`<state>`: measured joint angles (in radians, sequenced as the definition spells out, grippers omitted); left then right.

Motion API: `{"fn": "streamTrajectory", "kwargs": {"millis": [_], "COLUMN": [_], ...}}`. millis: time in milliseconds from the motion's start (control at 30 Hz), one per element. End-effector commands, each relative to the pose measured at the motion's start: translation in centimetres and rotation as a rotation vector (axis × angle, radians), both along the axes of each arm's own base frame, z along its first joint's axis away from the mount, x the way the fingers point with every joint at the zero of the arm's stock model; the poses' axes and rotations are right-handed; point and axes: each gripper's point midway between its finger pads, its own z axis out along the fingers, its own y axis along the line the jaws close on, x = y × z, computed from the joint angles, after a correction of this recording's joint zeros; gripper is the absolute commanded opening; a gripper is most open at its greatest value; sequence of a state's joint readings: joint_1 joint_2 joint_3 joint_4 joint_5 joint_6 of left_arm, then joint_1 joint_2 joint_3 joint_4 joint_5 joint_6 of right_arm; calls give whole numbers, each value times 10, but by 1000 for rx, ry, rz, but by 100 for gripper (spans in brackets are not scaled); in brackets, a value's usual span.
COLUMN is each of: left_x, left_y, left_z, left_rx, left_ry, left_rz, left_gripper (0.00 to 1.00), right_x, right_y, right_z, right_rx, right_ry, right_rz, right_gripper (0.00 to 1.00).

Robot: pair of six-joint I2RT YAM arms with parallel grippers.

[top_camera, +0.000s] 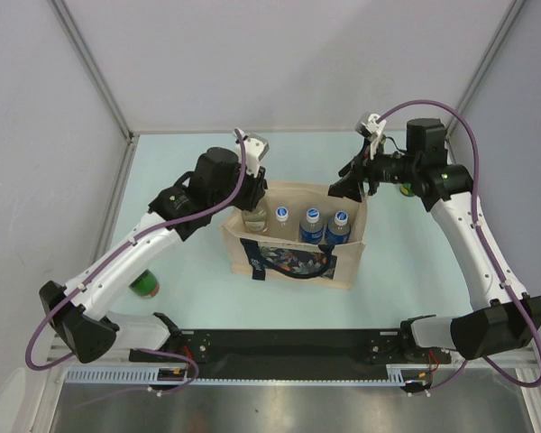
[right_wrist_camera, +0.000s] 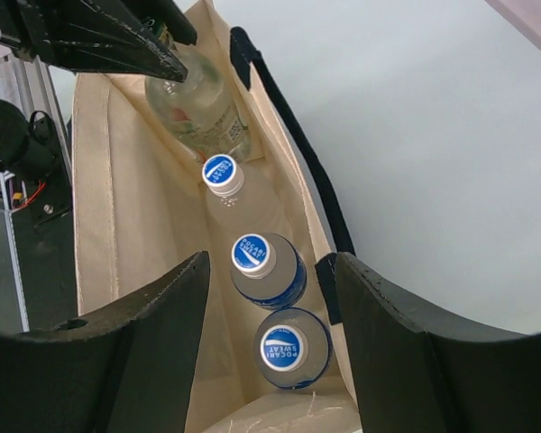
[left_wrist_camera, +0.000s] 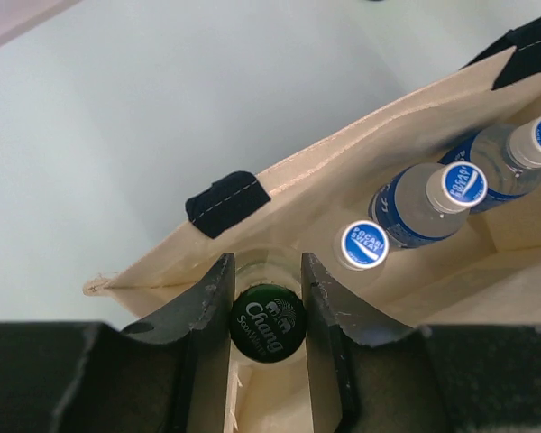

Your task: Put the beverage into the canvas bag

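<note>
The beige canvas bag (top_camera: 343, 266) with navy handles stands open mid-table. My left gripper (top_camera: 254, 200) is shut on the neck of a clear glass bottle (top_camera: 256, 216) with a green Chang cap (left_wrist_camera: 268, 322). It holds the bottle upright inside the bag's left end (left_wrist_camera: 343, 153). Three blue-capped Pocari Sweat bottles (top_camera: 312, 216) stand in a row inside the bag (right_wrist_camera: 153, 234). My right gripper (top_camera: 350, 189) is open and empty above the bag's right end. Its jaws (right_wrist_camera: 270, 307) stand wide apart over the nearest blue-capped bottles (right_wrist_camera: 283, 347).
A green can (top_camera: 145, 286) lies on the table beside the left arm, left of the bag. Grey walls close in the pale table on the left, back and right. A black rail runs along the near edge.
</note>
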<state>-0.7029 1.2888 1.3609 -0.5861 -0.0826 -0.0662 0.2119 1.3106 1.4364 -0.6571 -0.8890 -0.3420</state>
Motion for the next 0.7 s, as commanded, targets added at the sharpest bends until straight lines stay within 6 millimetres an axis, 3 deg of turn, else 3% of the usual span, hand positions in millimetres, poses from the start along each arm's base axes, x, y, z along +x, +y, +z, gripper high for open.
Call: {"fn": "streamTrajectory", "kwargs": {"millis": [0, 33, 300, 467, 667], "left_x": [20, 22, 37, 44, 48], "left_y": [1, 2, 6, 10, 10], "left_z": [64, 54, 30, 2, -29], "left_rx": [-128, -112, -88, -51, -30], "left_ry": [-265, -261, -316, -313, -285], "left_rz": [45, 52, 104, 132, 155], "left_gripper": [0, 0, 0, 0, 0], "right_x": [-9, -11, -24, -26, -24], "right_y": [5, 6, 14, 18, 14], "right_z": [5, 5, -1, -4, 5], "right_rx": [0, 2, 4, -8, -10], "right_ry": [-36, -37, -33, -45, -56], "right_rz": [55, 68, 141, 172, 163], "right_gripper": [63, 63, 63, 63, 63]}}
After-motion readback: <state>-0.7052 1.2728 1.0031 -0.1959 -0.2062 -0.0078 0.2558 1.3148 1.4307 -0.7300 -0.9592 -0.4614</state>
